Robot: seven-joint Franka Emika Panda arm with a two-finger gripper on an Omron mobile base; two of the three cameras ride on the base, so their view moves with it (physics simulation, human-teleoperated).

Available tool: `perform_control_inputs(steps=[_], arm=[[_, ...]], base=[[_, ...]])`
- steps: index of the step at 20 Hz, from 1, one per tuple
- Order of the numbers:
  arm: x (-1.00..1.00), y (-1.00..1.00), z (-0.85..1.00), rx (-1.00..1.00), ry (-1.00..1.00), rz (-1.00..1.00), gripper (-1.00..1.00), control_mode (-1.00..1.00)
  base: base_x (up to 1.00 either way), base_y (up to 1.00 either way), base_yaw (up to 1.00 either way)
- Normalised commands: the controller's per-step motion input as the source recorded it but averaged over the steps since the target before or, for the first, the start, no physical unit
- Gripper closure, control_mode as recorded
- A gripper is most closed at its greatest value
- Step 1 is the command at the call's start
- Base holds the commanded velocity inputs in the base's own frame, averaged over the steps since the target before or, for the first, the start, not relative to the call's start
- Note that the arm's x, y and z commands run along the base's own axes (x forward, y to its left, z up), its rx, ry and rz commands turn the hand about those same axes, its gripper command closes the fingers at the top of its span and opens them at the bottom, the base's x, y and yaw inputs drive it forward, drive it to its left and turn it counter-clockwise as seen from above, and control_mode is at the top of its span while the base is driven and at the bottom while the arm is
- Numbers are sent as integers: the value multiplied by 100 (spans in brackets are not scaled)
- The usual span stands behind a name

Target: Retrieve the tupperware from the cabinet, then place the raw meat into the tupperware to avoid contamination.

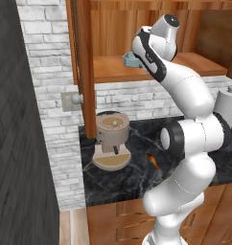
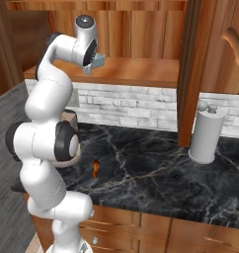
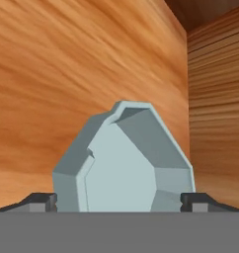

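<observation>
Up on the cabinet point(image 2: 141, 29) shelf point(image 2: 136, 73), we see the tupperware point(image 3: 129, 160) between our hand's point(image 3: 119, 200) spread fingertips point(image 3: 42, 201), untouched, its long axis running away from us toward the left side wall.

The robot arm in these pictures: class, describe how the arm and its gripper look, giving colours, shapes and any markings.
The arm is built of glossy white, rounded, tube-like segments joined by dark grey to black round joints, with a dark cap on its top joint. No cables or markings show. The gripper has two small dark finger tips with grey pads.
</observation>
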Motion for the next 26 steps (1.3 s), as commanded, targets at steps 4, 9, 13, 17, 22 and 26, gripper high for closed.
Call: perform_control_inputs(steps=[4,9,13,17,22,26], arm=[[23,0,-11,0,0,0,-100,-100],[26,0,-17,0,0,0,-100,-100],[16,0,-26,1,0,0,-100,-100],[11,0,-29,3,0,0,100,-100],[7,0,-26,2,0,0,100,-100],[3,0,-24,2,0,0,100,-100]], base=[[0,0,0],[0,0,0],[0,0,0],[0,0,0],[0,0,0],[0,0,0]])
